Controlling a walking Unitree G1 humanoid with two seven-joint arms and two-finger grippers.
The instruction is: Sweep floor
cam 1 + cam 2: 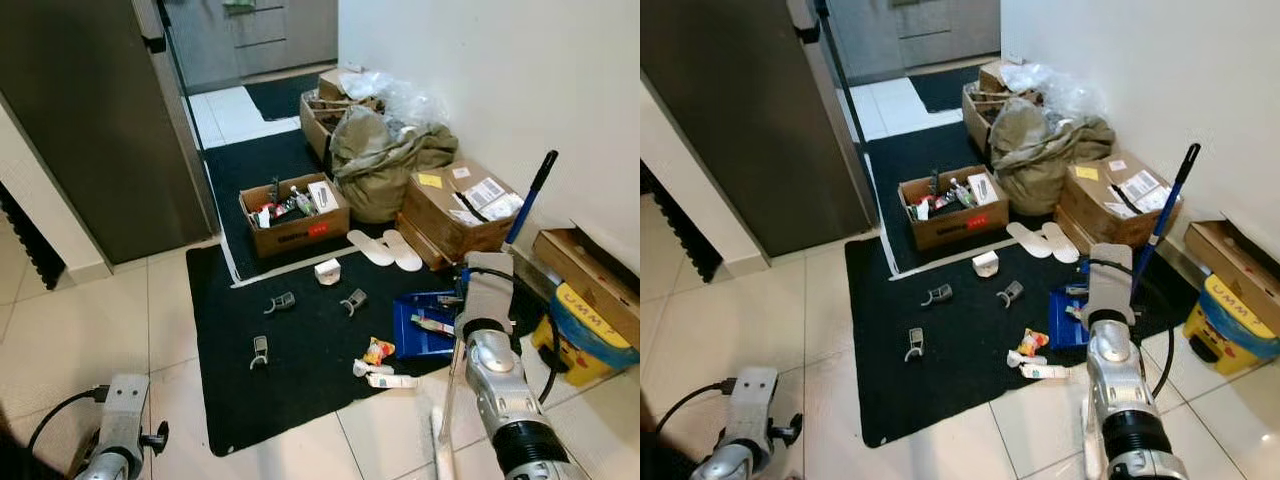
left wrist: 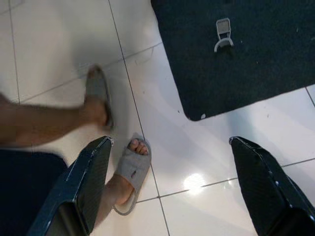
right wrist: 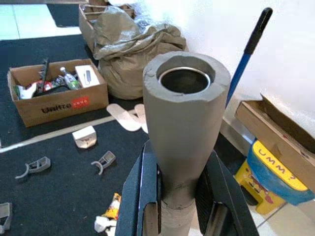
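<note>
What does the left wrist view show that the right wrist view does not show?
The left wrist view alone shows a person's feet in grey slippers on white tile, between the left gripper's open jaws. The right wrist view alone shows the right gripper shut on a grey handle, the cardboard box and the blue pole. Both show the black mat with a grey clip.

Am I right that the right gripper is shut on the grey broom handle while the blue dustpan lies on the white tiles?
Not quite: the blue dustpan lies on the black mat, as the left eye view shows. The right gripper is indeed shut on the grey broom handle.
</note>
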